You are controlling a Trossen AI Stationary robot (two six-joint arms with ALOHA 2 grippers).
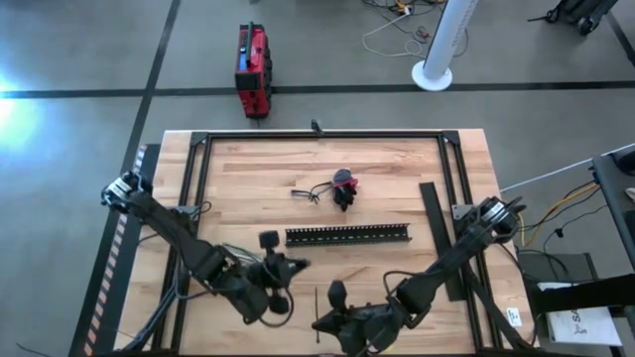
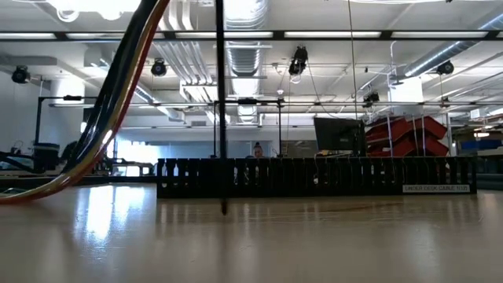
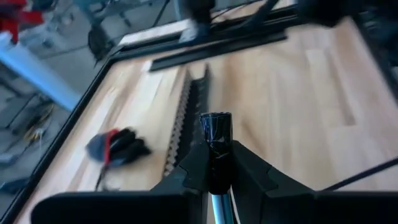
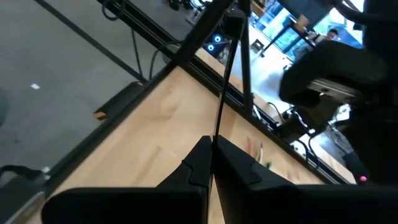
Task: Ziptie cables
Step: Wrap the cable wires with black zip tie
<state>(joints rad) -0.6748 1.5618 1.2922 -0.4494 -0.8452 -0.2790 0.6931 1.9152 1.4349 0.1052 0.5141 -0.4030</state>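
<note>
right gripper [image 4: 212, 163]: fingers clamped on thin stiff black ziptie [image 4: 225, 81], strip running out past the tips | left gripper [image 3: 214, 163]: pinched on cables [image 3: 216, 129], dark glossy end sticking out | slotted black duct [image 1: 347, 235] just beyond

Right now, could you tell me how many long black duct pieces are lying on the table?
2: the slotted duct lies across the table's middle, and the flat cover strip lies lengthwise on the right side, partly under the right arm. Others may be hidden.
</note>
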